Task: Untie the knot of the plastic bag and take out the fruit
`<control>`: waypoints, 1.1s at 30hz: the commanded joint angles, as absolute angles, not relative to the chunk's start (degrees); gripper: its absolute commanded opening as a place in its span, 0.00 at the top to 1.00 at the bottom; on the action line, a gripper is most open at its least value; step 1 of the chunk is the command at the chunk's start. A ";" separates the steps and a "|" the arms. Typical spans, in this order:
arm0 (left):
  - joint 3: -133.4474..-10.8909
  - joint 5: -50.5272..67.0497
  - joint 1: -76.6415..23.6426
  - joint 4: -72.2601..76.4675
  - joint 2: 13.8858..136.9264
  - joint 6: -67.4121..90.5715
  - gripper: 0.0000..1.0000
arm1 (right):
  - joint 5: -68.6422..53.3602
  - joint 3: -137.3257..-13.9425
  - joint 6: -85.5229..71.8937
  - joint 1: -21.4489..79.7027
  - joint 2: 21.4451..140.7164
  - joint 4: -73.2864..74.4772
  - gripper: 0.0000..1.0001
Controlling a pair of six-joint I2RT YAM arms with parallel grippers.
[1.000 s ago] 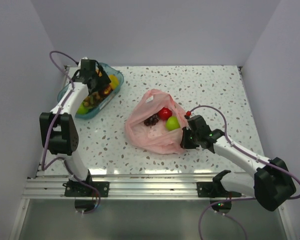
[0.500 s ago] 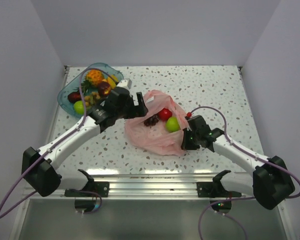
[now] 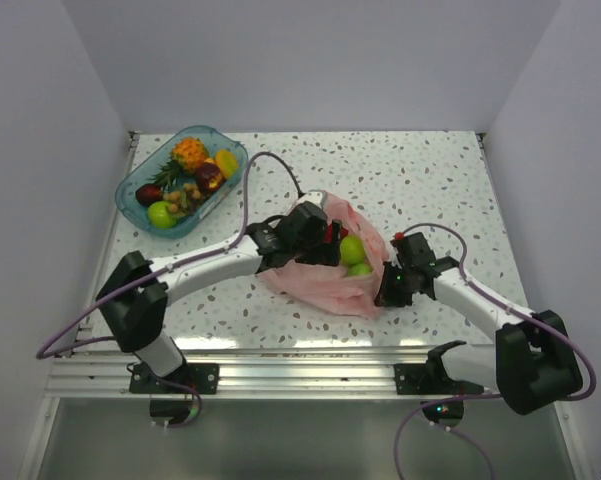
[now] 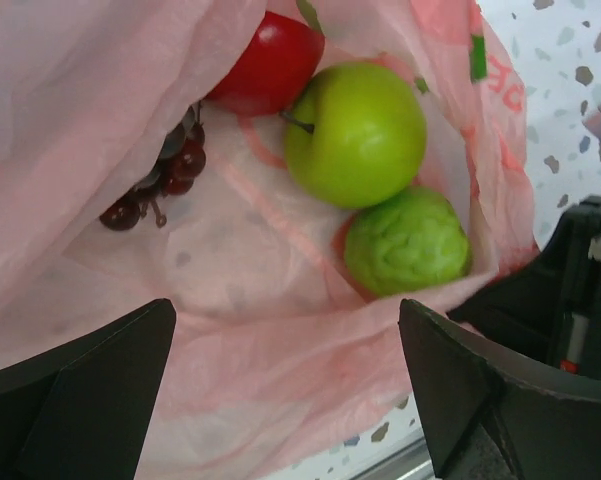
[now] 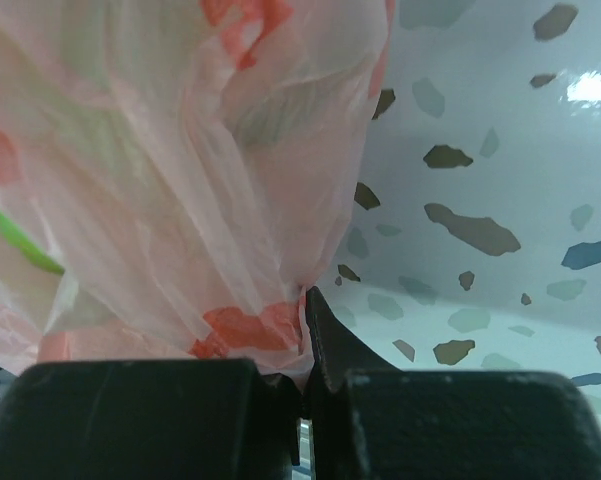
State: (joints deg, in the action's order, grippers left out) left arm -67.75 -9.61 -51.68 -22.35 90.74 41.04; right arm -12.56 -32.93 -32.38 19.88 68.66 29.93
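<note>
The pale-pink plastic bag lies open mid-table; no knot shows. My left gripper is open over the bag's mouth. In the left wrist view its jaws stand wide apart and empty above the pink plastic. Inside the bag lie a lime-green apple, a bumpy green fruit, a red fruit and dark purple grapes. The apple also shows from above. My right gripper is shut on the bag's right edge, with plastic pinched between its fingers.
A clear blue tray stands at the back left with a small pineapple and several other fruits. White walls enclose the table on three sides. The metal rail runs along the near edge.
My left arm has swung from the blue tray across to the bag and now hangs over its mouth. My right gripper has shifted only a little, still holding the bag's edge.
</note>
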 commanded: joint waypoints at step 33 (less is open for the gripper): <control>-81.83 -19.42 -54.14 -10.46 115.41 45.88 0.28 | -16.87 -30.94 -32.08 19.69 71.37 27.16 1.00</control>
State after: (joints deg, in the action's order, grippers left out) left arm -81.91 -16.88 -53.78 -11.57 118.06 46.78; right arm -15.59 -31.44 -32.36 19.81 70.98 28.16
